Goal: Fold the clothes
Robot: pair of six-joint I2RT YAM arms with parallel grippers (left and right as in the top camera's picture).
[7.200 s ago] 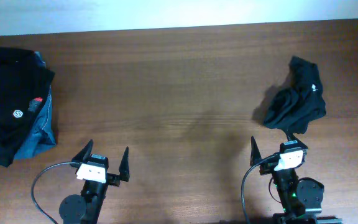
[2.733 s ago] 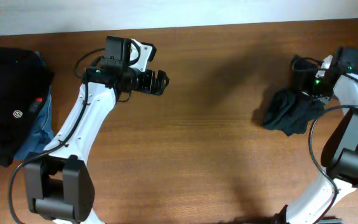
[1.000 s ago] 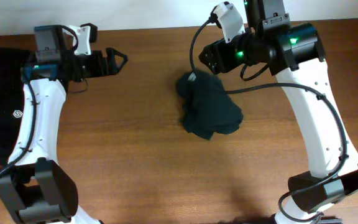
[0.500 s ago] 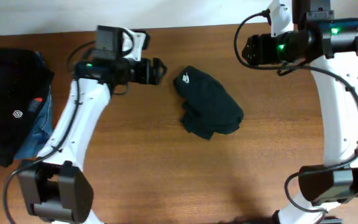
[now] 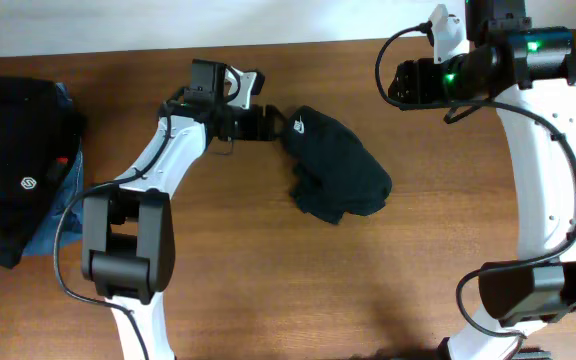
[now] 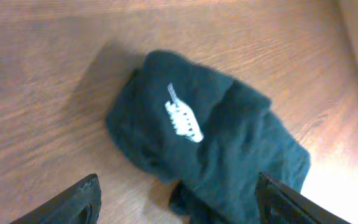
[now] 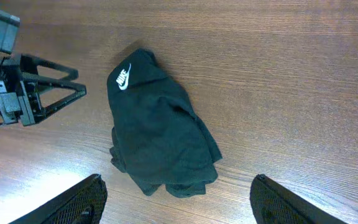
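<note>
Closing in since half a second ago, the left gripper (image 5: 276, 124) has travelled right along the back of the table and now sits just beside the garment's left edge, where earlier a clear strip of wood lay between them. The dark Nike garment (image 5: 338, 170) itself has not shifted: it lies crumpled in a heap near the middle of the wooden table (image 5: 268, 280), closer to the back edge than the front, with its white logo (image 7: 123, 76) facing up at the end nearest the left gripper. In the right wrist view a narrow gap of wood separates the left fingertips from the cloth, so they are not touching it. The left jaws are spread wide, with the heap lying ahead of them in the left wrist view. The right gripper (image 5: 396, 83) hangs above the back right part of the table, well clear of the garment, with its jaws also spread wide and nothing between them. At the left edge lies a pile of clothes (image 5: 13, 170), black fabric over a blue denim piece (image 5: 63, 200).
</note>
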